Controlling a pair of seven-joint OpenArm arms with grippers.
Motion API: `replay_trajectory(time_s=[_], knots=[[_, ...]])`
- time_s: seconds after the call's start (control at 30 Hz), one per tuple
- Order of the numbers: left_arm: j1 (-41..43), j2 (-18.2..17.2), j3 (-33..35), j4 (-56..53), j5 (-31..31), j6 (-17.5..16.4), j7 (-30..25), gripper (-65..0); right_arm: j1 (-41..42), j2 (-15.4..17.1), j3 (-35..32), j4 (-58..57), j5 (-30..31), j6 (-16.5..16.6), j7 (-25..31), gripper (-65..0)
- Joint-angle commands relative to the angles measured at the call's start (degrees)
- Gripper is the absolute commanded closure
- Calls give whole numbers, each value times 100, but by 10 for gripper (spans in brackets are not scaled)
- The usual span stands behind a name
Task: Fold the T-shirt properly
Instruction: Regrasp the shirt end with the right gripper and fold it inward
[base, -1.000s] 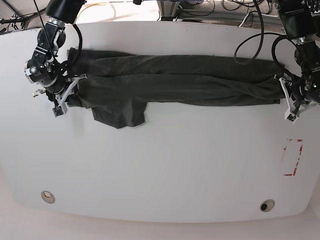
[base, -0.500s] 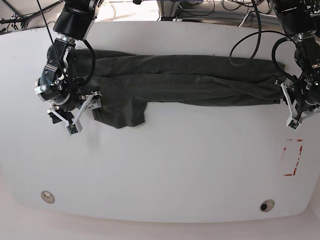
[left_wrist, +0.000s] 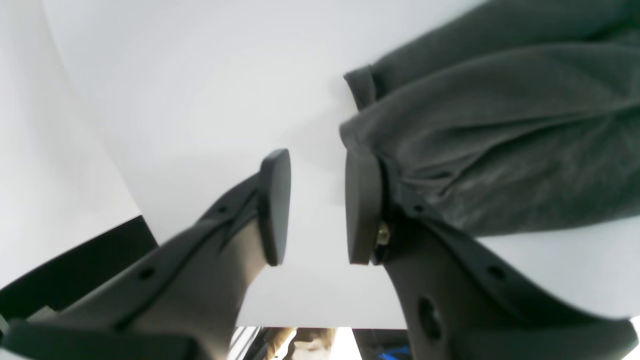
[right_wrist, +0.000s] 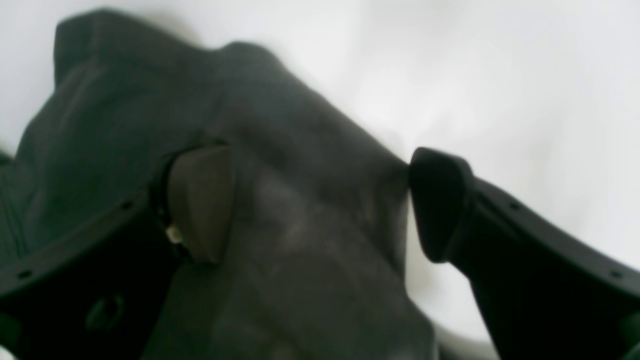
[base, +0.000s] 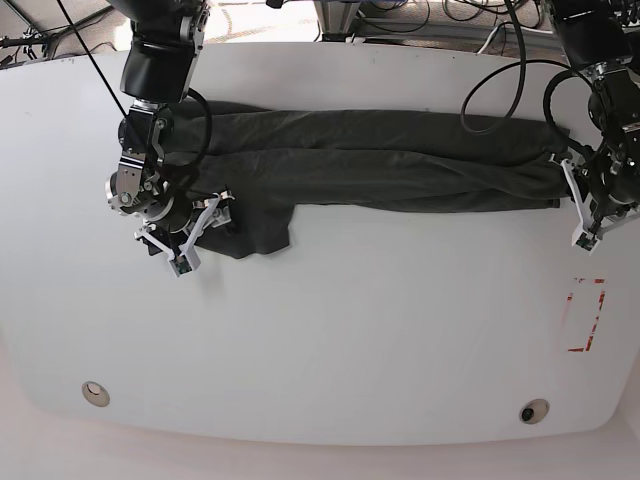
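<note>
Looking at the shirt: the T-shirt (base: 370, 160) is lying on the white table (base: 350, 340), folded into one long dark strip running from side to side, with a sleeve flap hanging down near one end.
Right gripper (base: 193, 236): it is standing wide open over that sleeve flap. In its own camera one finger (right_wrist: 200, 200) is resting on the cloth and the other is at the cloth's edge. It is not pinching anything.
What is changing: a moment ago this gripper was out at the end of the strip. It has let go there and has slid along to the sleeve.
Left gripper (base: 590, 215): it is staying at the other end, partly open. One finger (left_wrist: 361, 210) is hovering above the cloth, but nothing is sitting between the two fingers.
What this is meaning: I am guessing the sleeve is next, to be tucked onto the strip. After that, the long strip is still needing to be folded shorter.
</note>
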Motion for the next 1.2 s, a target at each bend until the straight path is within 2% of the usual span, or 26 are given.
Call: replay_trajectory(time_s=[0.0, 0.13, 0.2, 0.27, 0.33, 0.4, 0.63, 0.8, 0.97, 1.17], knots=[[-80, -108, -39, 99, 12, -3, -29, -178, 159, 45, -1, -144, 21, 8, 48, -485], [25, -108, -39, 99, 12, -3, -64, -178, 132, 45, -1, -161, 21, 8, 127, -420], [25, -108, -39, 99, 12, -3, -73, -178, 124, 45, -9, -161, 21, 8, 154, -350], [25, -108, -39, 90, 12, -3, -73, -178, 124, 36, -9, -152, 21, 8, 163, -250], [25, -108, -39, 82, 12, -3, -73, -178, 124, 27, -9, -152, 21, 8, 163, -106], [25, -108, -39, 82, 12, -3, -73, -178, 124, 10, -9, -144, 21, 8, 163, 0], [8, -108, -4, 73, 21, -3, -73, -178, 36, -52, -9, 437, 38, 8, 101, 0], [8, -108, 5, 73, 21, -3, -73, -178, -149, -219, 8, 1263, 276, 8, -259, 0], [25, -108, 13, 73, 30, -3, -73, -178, -369, -237, 8, 2072, 856, 8, -980, 0], [25, -108, 172, 64, 39, -3, -73, -178, -843, -219, 8, 2986, 2069, 8, -1780, 0]])
